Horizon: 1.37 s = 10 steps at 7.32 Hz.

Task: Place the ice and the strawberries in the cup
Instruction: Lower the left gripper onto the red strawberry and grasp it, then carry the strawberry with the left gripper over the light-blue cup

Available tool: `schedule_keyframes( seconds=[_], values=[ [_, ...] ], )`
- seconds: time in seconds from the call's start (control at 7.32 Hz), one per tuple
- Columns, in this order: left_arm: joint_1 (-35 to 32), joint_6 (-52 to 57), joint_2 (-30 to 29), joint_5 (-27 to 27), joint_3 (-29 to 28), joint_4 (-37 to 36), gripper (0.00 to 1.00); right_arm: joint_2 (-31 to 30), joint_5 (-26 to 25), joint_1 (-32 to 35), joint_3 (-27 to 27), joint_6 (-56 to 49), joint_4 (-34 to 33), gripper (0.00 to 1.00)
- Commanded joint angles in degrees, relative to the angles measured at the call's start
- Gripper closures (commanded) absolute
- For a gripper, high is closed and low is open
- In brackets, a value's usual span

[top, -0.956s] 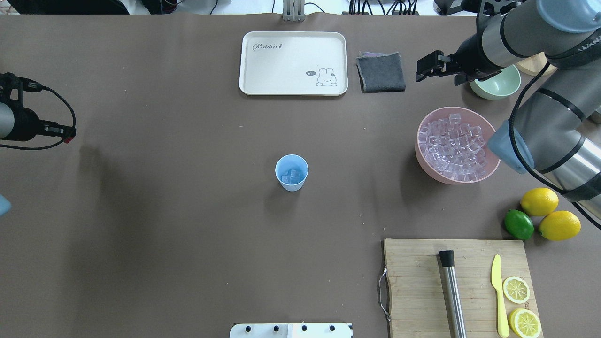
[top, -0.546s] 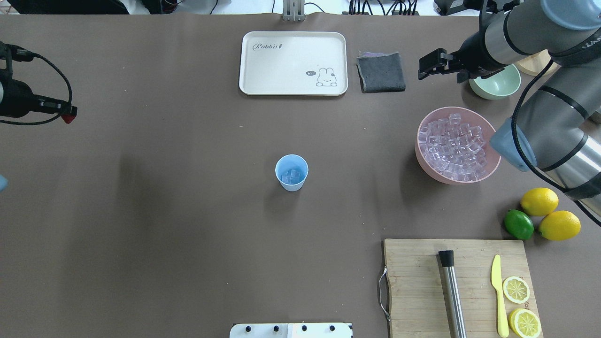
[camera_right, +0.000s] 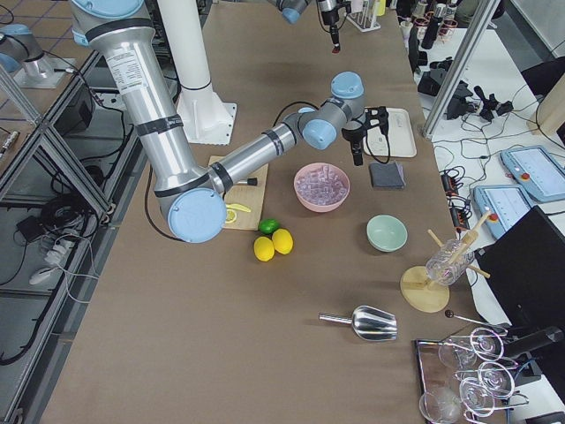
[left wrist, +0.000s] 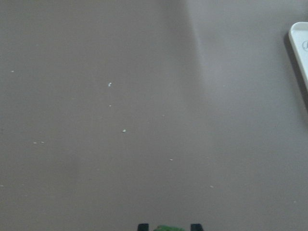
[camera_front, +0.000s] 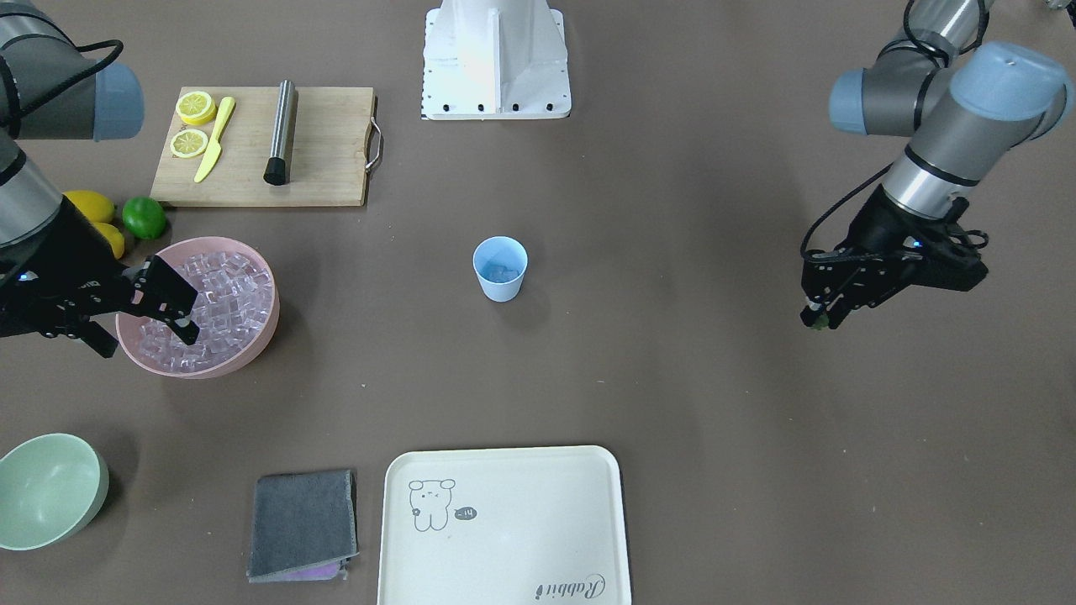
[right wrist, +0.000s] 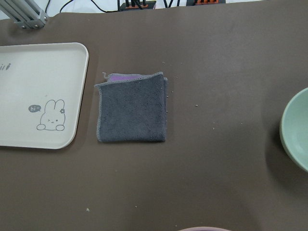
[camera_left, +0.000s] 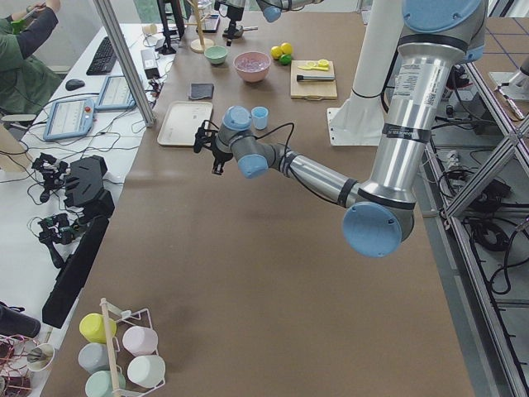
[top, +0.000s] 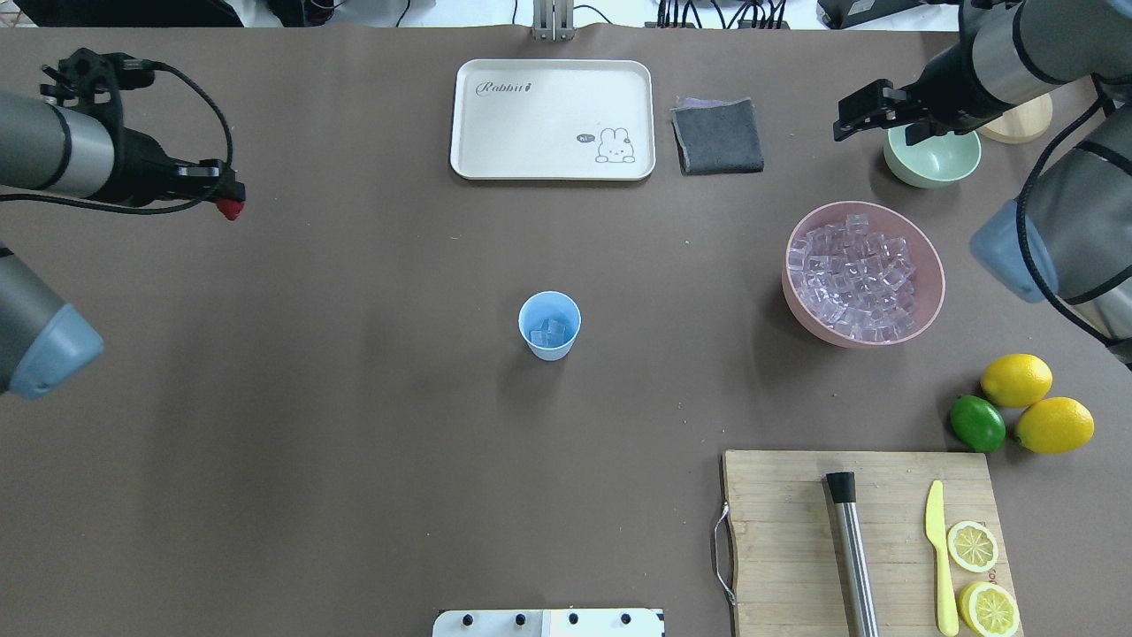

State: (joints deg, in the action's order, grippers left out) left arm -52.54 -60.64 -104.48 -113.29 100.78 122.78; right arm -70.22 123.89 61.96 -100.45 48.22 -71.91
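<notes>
The light-blue cup (top: 549, 325) stands upright mid-table with a few ice cubes (top: 548, 334) inside; it also shows in the front view (camera_front: 500, 269). More ice (top: 853, 274) fills the pink bowl (top: 806, 329) at the right. My left gripper (top: 226, 200) hovers over the far left of the table, well left of the cup. It is shut on the small red strawberry (top: 232, 210), whose green cap shows in the left wrist view (left wrist: 168, 228). My right gripper (top: 853, 113) is open and empty, beyond the pink bowl and beside the pale green bowl (top: 937, 159).
A white rabbit tray (top: 552, 119) and a grey cloth (top: 717, 134) lie at the back. Two lemons (top: 1015, 379) and a lime (top: 977, 423) sit at the right. A cutting board (top: 787, 540) at the front right carries a muddler (top: 853, 557), a yellow knife (top: 940, 557) and lemon halves.
My left gripper has moved right, toward the table's middle, with the strawberry in it. My right gripper has moved right and back, toward the pale green bowl.
</notes>
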Motion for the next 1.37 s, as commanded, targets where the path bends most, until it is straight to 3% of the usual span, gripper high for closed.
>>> schedule_keyframes(
  seconds=[0.0, 0.68, 0.96, 1.23],
  values=[
    [6.1, -4.4, -6.0, 5.8, 5.7, -12.7, 1.0, -3.5, 3.0, 3.9, 0.1, -6.1, -0.1, 0.01],
    [22.9, -16.3, -17.2, 19.4, 6.3, -21.5, 1.0, -5.5, 3.5, 5.5, 0.7, -8.8, 0.0, 0.01],
    [25.5, -17.8, -20.9, 21.1, 5.7, -24.5, 1.0, -5.5, 3.5, 5.5, 0.7, -8.8, 0.0, 0.01],
    [26.3, -18.0, -25.4, 21.3, 1.5, -24.7, 1.0, -5.5, 3.5, 5.7, 1.0, -8.8, -0.1, 0.01]
  ],
)
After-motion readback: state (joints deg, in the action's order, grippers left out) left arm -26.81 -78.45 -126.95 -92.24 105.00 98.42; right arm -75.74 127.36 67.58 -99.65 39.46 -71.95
